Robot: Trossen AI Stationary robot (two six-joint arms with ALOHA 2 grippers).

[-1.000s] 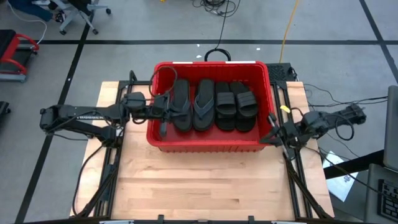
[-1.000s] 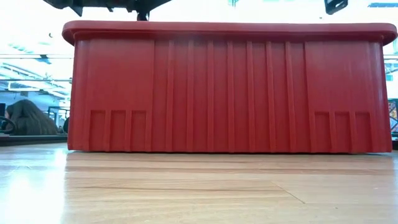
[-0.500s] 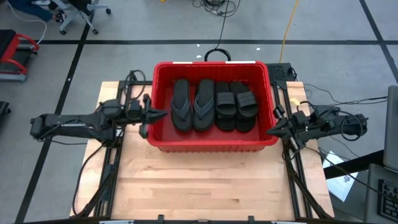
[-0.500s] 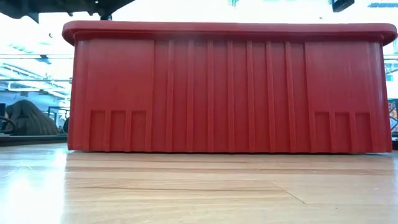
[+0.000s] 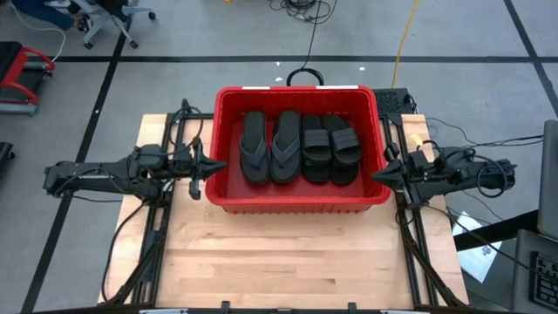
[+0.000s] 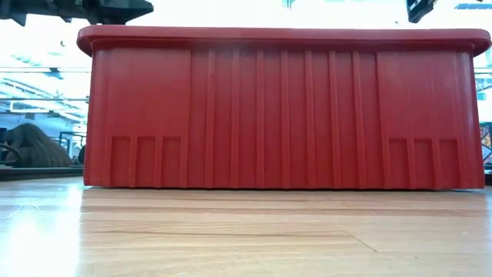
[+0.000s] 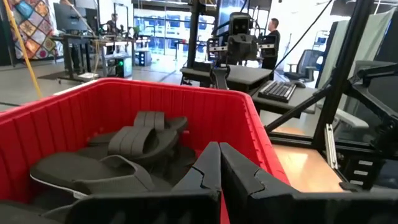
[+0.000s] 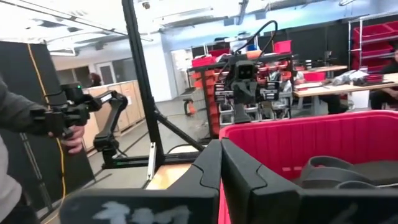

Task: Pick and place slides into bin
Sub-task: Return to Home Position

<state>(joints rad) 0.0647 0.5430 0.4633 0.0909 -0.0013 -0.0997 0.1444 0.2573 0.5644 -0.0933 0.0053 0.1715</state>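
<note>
From above, the red plastic bin point(image 5: 296, 206) sits on the pale wood table point(image 5: 288, 262). The black rubber sandals point(image 5: 301, 146) lie side by side inside it. The left gripper point(image 5: 209, 166) is at the bin's 9 o'clock, and the right gripper point(image 5: 377, 174) at its 3 o'clock. Low down, the bin's ribbed wall fills the view. In both wrist views the fingers press together, holding nothing. A room with desks lies behind.

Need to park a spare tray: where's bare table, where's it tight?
Bare: the wide wood stretch of table between the bin's front wall and the near edge. Tight: the strips beside the bin, where the left gripper and right gripper hover, both shut. Inside, the sandals nearly fill the floor four abreast.
</note>
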